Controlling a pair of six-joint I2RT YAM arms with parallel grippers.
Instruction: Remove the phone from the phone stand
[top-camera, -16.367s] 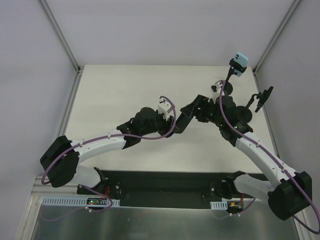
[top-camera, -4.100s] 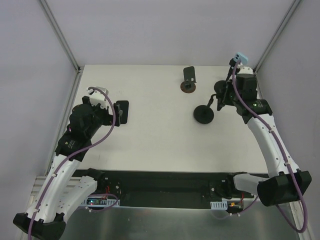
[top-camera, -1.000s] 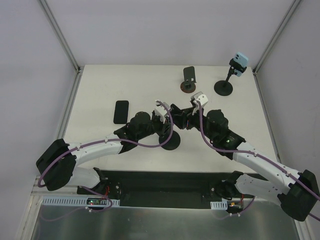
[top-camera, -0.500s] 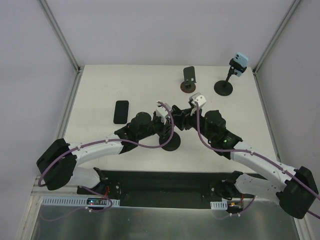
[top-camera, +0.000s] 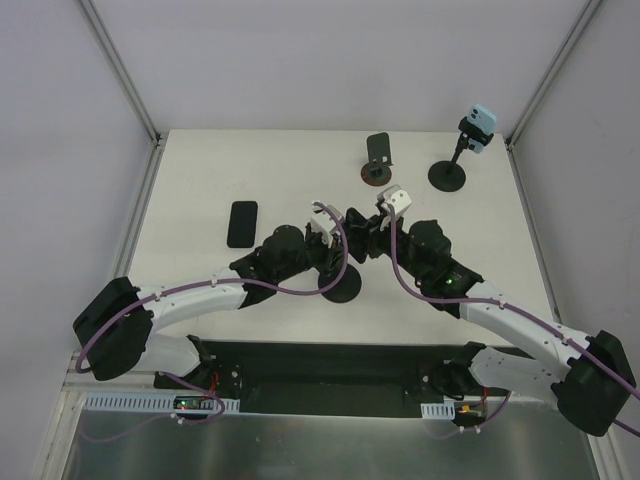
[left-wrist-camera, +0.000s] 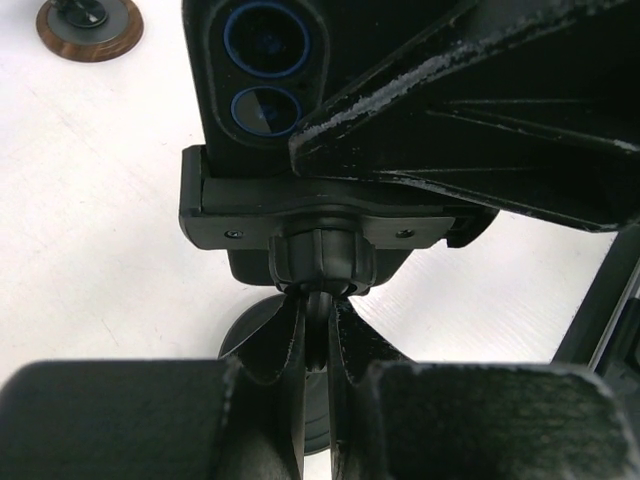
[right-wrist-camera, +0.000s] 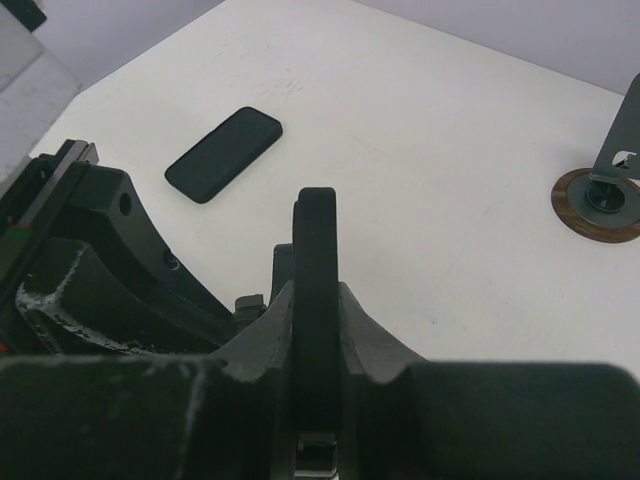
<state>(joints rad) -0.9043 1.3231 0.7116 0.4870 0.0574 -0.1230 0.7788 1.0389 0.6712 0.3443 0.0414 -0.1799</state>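
The phone (left-wrist-camera: 262, 70) is mostly hidden overhead. At the phone stand (left-wrist-camera: 320, 215), the left tool (left-wrist-camera: 316, 335) clamps its stem. From opposite, the right tool (right-wrist-camera: 316, 320) pinches the phone's edge.

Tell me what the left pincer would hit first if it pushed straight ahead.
The stand neck: the left pincer is shut on it, just below the cradle holding the phone. Nothing lies nearer.

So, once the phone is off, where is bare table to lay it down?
Free: far left corner behind the flat phone, and the right side between the blue phone's stand and the right arm. Crowded: the middle, where the left arm meets it over the black stand.
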